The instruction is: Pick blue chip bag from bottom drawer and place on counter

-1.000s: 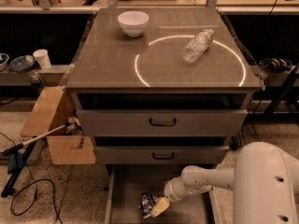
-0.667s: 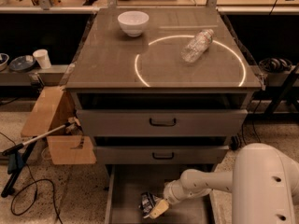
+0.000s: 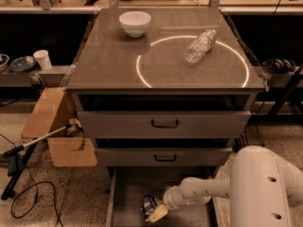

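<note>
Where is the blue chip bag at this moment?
The blue chip bag lies low in the camera view, in the open bottom drawer, with the gripper close beside it.

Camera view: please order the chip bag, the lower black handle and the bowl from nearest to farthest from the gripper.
The gripper is low in the bottom drawer.
1. Chip bag, beside it in the drawer.
2. Lower black handle, just above.
3. Bowl, far back on the counter.

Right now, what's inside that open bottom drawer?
The bottom drawer holds a crumpled blue chip bag on its grey floor, with the robot's hand right at it. The arm covers the drawer's right side; its back is hidden under the drawer above.
</note>
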Robot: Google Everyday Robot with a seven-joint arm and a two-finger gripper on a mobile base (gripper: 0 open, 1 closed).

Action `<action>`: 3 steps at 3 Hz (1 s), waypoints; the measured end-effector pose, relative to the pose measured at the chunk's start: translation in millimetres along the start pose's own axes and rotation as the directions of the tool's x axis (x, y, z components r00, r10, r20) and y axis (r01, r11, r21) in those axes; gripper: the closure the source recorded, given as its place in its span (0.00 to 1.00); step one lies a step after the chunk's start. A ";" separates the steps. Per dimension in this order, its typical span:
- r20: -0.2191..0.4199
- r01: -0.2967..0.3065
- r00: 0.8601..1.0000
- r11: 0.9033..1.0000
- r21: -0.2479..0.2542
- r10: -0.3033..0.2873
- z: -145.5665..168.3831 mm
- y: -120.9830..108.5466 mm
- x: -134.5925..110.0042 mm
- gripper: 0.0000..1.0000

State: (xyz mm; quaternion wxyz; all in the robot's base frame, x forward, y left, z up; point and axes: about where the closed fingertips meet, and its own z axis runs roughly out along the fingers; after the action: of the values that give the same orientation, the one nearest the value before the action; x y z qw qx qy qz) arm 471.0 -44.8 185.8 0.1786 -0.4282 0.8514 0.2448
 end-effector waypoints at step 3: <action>-0.001 -0.024 1.000 1.000 0.005 0.024 25.8 -2.8 -1.7 0.17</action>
State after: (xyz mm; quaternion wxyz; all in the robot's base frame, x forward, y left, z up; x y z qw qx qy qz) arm 476.7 -30.4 164.8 0.1764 -0.4175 0.8572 0.2444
